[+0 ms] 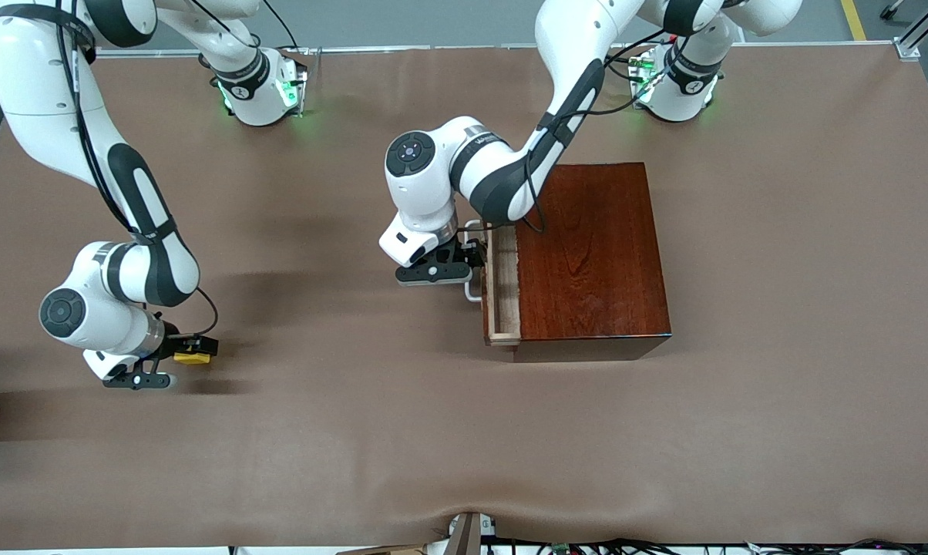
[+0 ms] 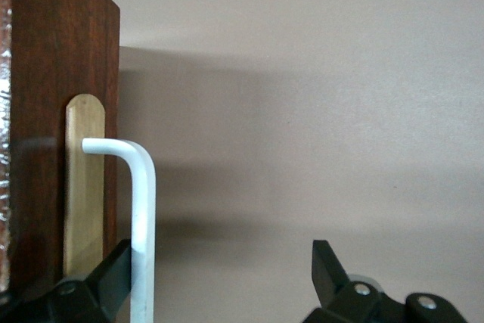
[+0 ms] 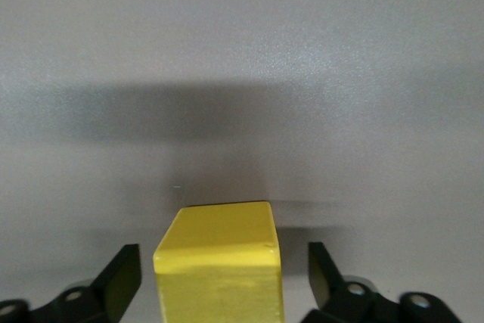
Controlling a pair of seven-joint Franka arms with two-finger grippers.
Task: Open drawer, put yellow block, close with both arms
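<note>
Two open hands: right hand (image 3: 219, 281) straddles the block (image 3: 221, 262), seemingly untouching; left hand (image 2: 219, 281) brackets the drawer's (image 1: 502, 285) handle (image 2: 141, 225), ungripped.

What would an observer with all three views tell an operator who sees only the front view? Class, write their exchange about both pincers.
Operator: Has the left pincer closed on the drawer's handle?
Observer: No. The left pincer is open; the white handle runs close beside one finger, well apart from the other.
Operator: Is the right pincer gripping the yellow block?
Observer: Not yet. The right pincer is open, with a gap on each side of the yellow block.
</note>
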